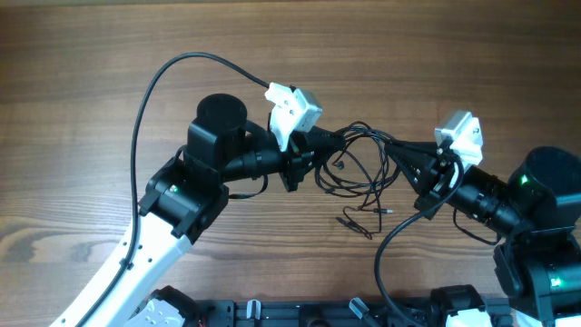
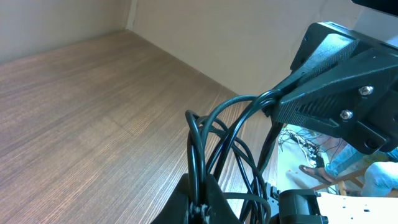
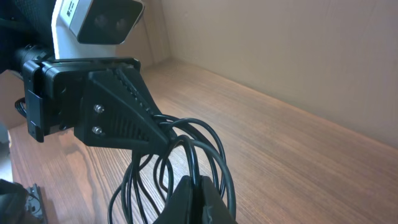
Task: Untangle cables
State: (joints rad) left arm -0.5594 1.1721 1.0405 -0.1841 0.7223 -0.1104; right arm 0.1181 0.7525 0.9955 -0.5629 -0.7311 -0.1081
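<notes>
Brown wood-grain table lies under both arms, and in the wrist views a pale wall rises behind it. Nearest to us, seen from above, the two arms reach in from the near edge, the left one from the lower left and the right one from the lower right. Just beyond them, between the arms, the lower strands of the cables droop toward the wood, and two small plug ends lie close together there. A little farther on, the left pincer and the right pincer point at each other, near but apart, with the tangle strung between them. We see the left pincer closed on the cables: in its own camera its fingers meet at the bottom edge, and dark loops rise out of them toward the tip of the opposite pincer. We see the right pincer clamped on the cables as well. Its fingers are pressed together in its own view, with several loops arching up from them. Farthest away, a thick black arm cable curves over the far part of the table.
</notes>
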